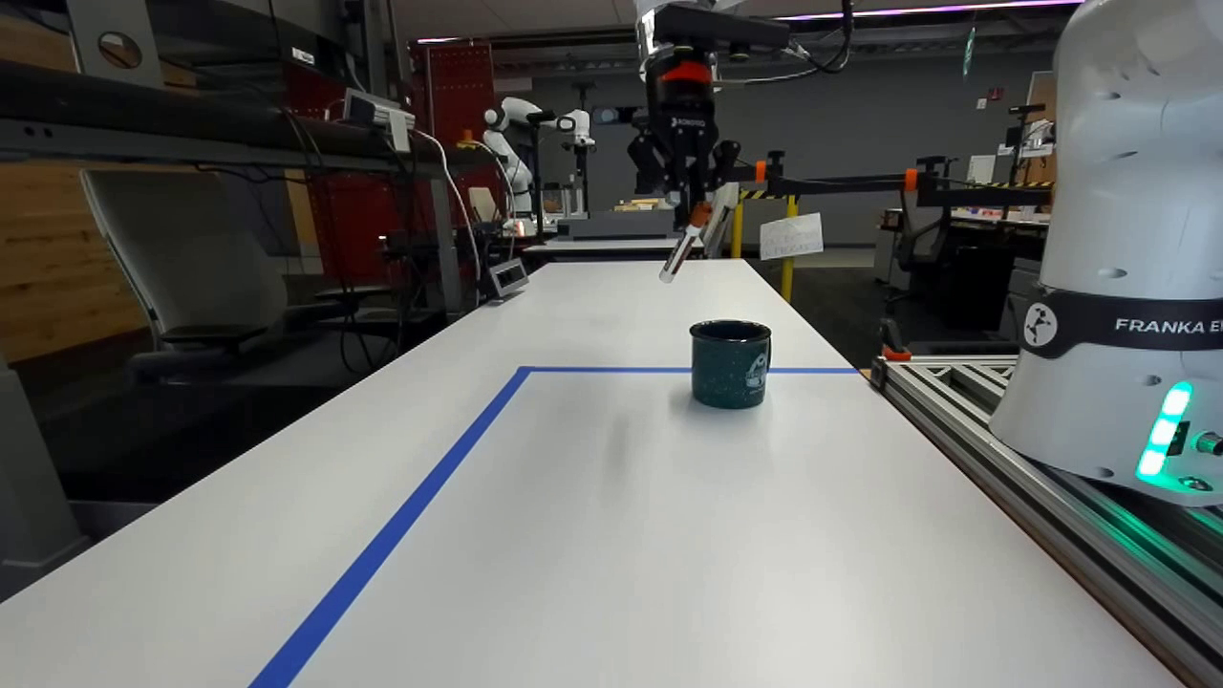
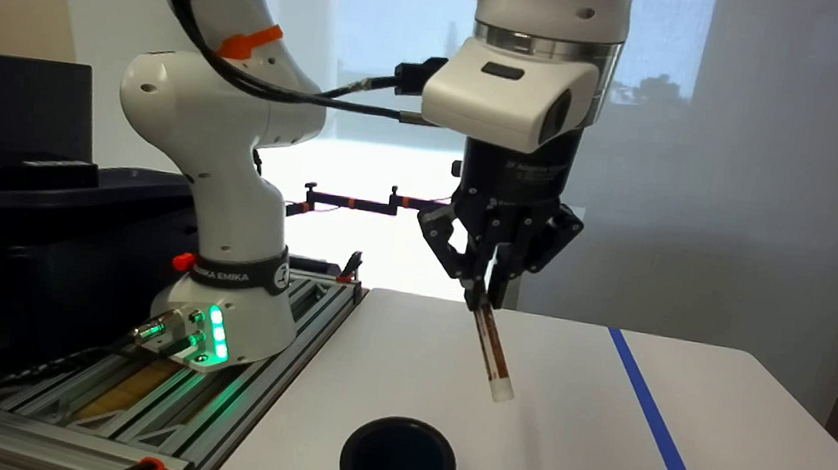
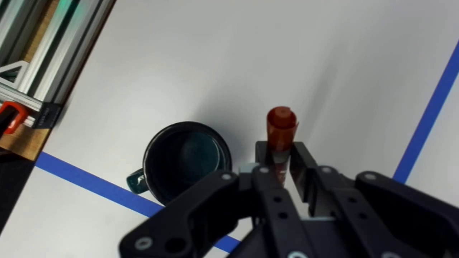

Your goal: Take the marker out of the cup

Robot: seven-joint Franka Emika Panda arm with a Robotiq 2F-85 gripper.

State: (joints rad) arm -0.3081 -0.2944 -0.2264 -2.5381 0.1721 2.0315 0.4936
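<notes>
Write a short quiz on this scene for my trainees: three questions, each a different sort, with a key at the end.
1. True or false: the cup stands upright on the table.
2. Choose one. Where is the marker?
A) inside the cup
B) lying flat on the table
C) between the fingers, above the table
3. Fill in the missing colour: the tape stuck on the table is ____.

Key: 1 true; 2 C; 3 blue.
</notes>
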